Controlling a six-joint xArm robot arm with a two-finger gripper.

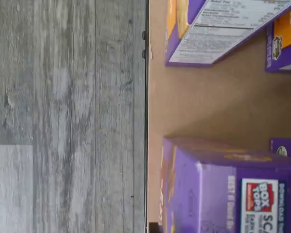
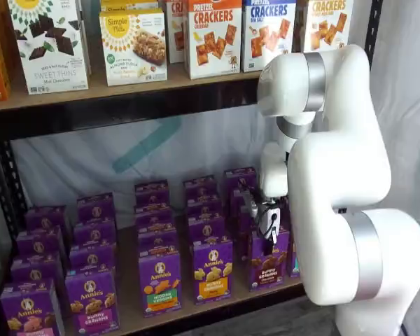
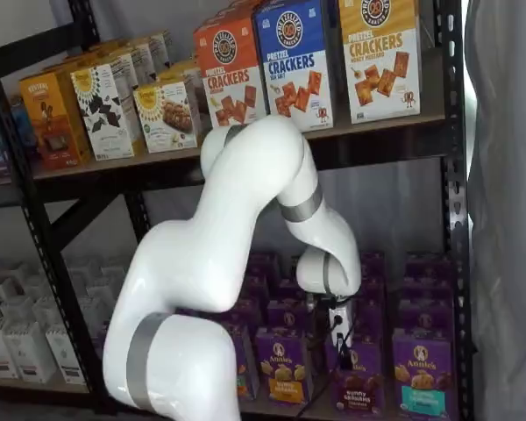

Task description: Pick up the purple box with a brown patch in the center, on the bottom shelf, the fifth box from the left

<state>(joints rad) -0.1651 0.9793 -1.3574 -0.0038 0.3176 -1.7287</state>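
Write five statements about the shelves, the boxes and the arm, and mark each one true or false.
1. The pincer hangs at the bottom shelf, just above the purple box with brown cookies. True.
2. The upper shelf holds purple boxes. False: it holds cracker boxes and other snack boxes; the purple ones stand on the bottom shelf.
3. The box with the orange band stands in the front row beside the purple box. True.
4. The arm is black. False: it is white with grey bands.
5. The purple box has been lifted clear of the shelf. False: in both shelf views it stands on the board.
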